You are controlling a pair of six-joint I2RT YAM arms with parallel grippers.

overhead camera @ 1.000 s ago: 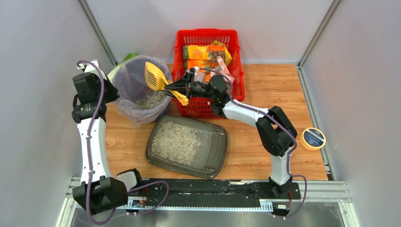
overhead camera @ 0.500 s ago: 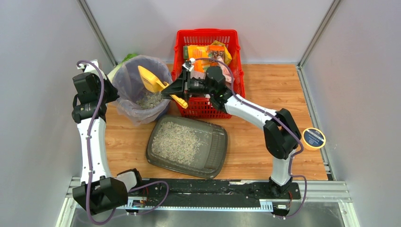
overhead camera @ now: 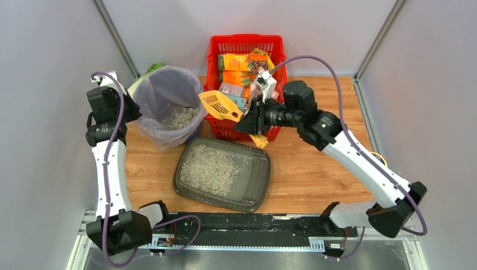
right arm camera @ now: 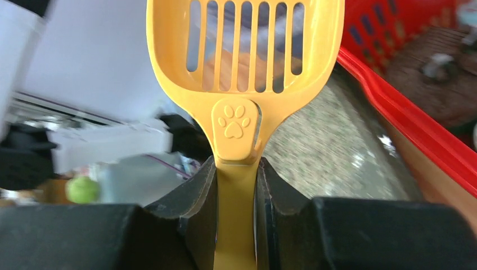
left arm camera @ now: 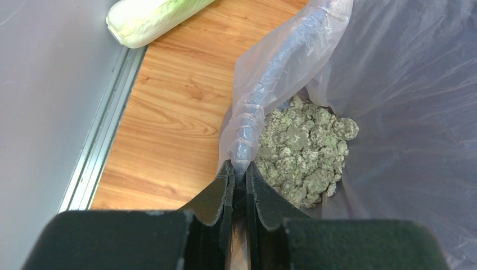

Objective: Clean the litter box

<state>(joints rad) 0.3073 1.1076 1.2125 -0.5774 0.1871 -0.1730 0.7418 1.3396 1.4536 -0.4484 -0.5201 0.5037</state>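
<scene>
The litter box [overhead camera: 259,180], a shallow dark grey tray of pale litter, lies at the front middle of the table; its litter shows blurred in the right wrist view [right arm camera: 332,152]. My right gripper [overhead camera: 246,122] is shut on the handle of a yellow slotted scoop [overhead camera: 220,105], held empty in the air over the basket's front edge, above the tray's far side; the scoop fills the right wrist view [right arm camera: 244,62]. My left gripper [left arm camera: 239,169] is shut on the rim of the bin's plastic bag [left arm camera: 264,107]. The bag-lined bin [overhead camera: 167,104] holds clumps of litter [left arm camera: 304,149].
A red mesh basket [overhead camera: 246,42] full of packets stands behind the tray. A cabbage [left arm camera: 152,19] lies behind the bin at the far left. A roll of yellow tape [overhead camera: 372,165] sits at the right edge.
My right arm has swung the scoop from over the bin to the right, and it now hangs in front of the basket. The left arm has not moved.
</scene>
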